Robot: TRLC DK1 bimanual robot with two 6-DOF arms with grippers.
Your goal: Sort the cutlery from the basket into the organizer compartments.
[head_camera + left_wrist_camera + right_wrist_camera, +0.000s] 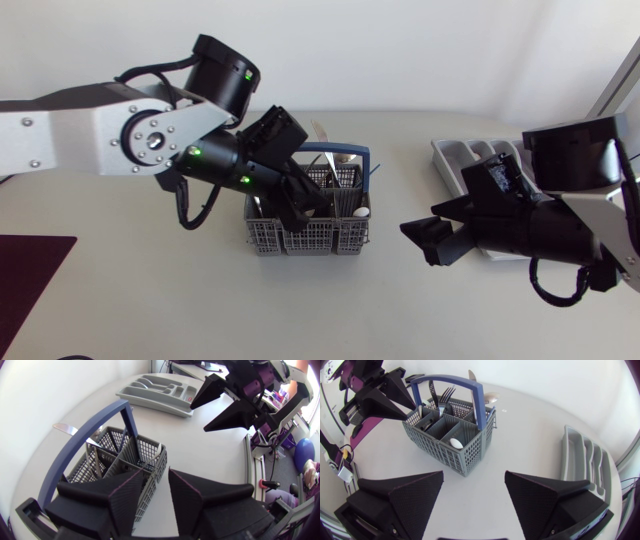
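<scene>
The grey mesh basket with a blue handle stands mid-table. Forks stand in its far compartments and a white spoon lies in a near one. My left gripper hovers over the basket's left part, its fingers a little apart with nothing between them. My right gripper stands to the basket's right, open wide and empty, fingers pointing at the basket. The grey organizer lies at the back right, partly hidden by my right arm.
A dark maroon mat lies at the table's front left corner. A metal utensil tip sticks out past the basket's back. Bare table lies between the basket and the organizer.
</scene>
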